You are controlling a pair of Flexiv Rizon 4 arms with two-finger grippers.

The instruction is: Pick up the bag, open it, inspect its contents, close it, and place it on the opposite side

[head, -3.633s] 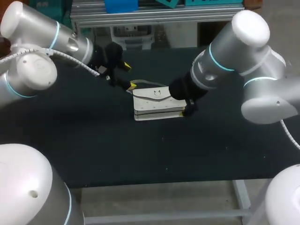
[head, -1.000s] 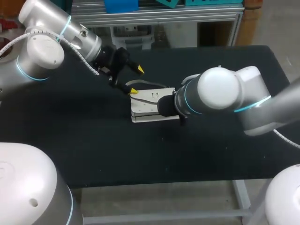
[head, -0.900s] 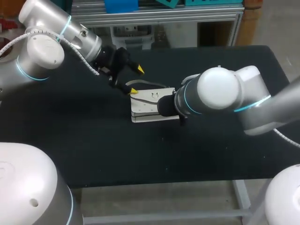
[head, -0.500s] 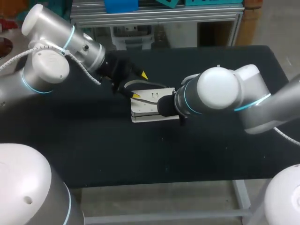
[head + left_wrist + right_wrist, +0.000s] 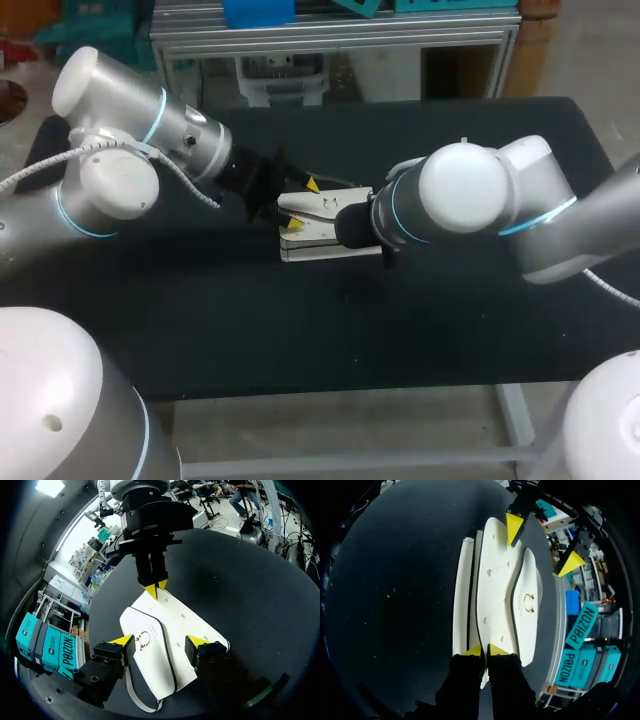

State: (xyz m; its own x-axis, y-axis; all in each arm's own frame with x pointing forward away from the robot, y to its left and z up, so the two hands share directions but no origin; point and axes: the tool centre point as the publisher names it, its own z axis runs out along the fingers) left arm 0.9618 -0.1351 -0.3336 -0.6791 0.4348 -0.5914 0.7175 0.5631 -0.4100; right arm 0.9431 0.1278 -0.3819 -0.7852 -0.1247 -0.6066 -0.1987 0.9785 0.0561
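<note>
A flat white bag point(image 5: 318, 238) lies near the middle of the black table. Its flap carries a small metal ring clasp point(image 5: 144, 640), and a grey strap point(image 5: 136, 702) trails off one end. My left gripper point(image 5: 159, 641) is open and hovers low over the strap end, one yellow tip by the flap's edge and the other by the opposite side. My right gripper point(image 5: 485, 651) is shut, with its tips down on the bag's far end point(image 5: 155, 586). The head view shows my left gripper point(image 5: 300, 204), but my right arm hides the right one.
My right arm's bulky wrist point(image 5: 468, 205) hangs over the bag's right end. The black tabletop point(image 5: 300, 330) stretches wide in front of the bag and to both sides. A metal frame runs along its back edge.
My left arm has come down and to the right, from beside the bag to over its strap end, and its fingers have narrowed. The right arm and the bag have stayed put over the last second.
</note>
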